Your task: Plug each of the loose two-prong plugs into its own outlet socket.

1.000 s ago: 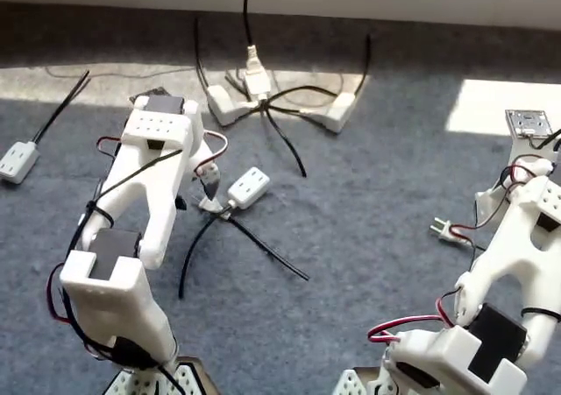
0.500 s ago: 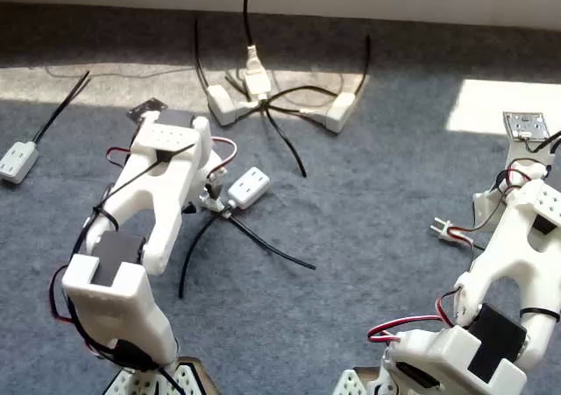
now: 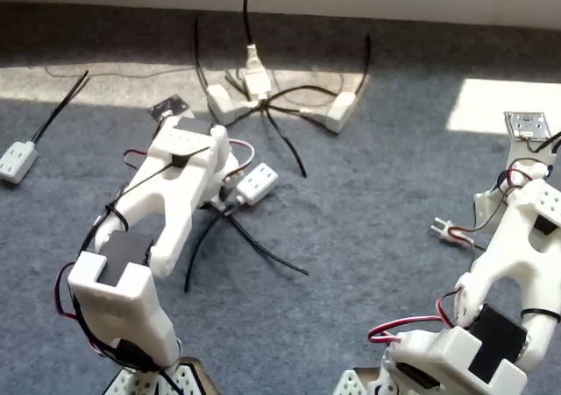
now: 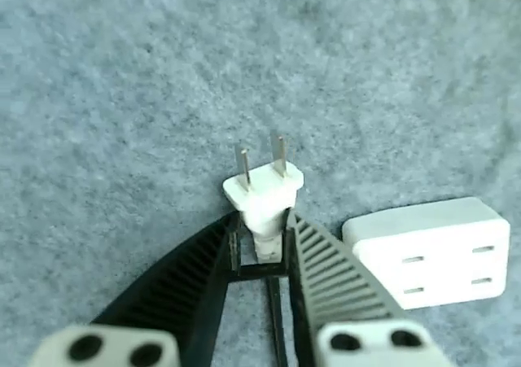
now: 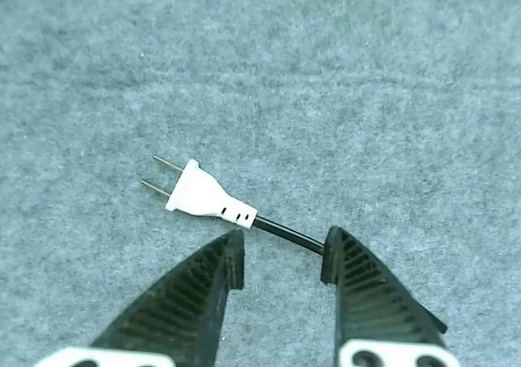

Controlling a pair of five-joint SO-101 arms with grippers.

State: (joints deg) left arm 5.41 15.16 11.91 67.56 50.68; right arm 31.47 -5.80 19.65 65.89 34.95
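My left gripper (image 4: 260, 229) is shut on a white two-prong plug (image 4: 262, 191), prongs pointing away from the wrist, above grey carpet. A white outlet socket block (image 4: 431, 251) lies right beside it, slots facing up; in the high view that block (image 3: 257, 184) sits just right of the left arm (image 3: 171, 193). My right gripper (image 5: 281, 253) is open over the black cord behind a second white plug (image 5: 203, 198), which lies flat on the carpet. That plug (image 3: 443, 230) is at the right, next to the right arm (image 3: 517, 237). Another socket block (image 3: 17, 161) lies far left.
A white power hub (image 3: 280, 104) with several black cords sits at the back centre. A black cord (image 3: 263, 246) trails across the carpet from the held plug. Small tag plates are mounted on each arm (image 3: 529, 123). Bright floor patches lie at the back edges.
The left arm has moved right and slightly forward with the plug. The socket block beside it has shifted right too, and the black cord has swung. The right arm has stayed still.
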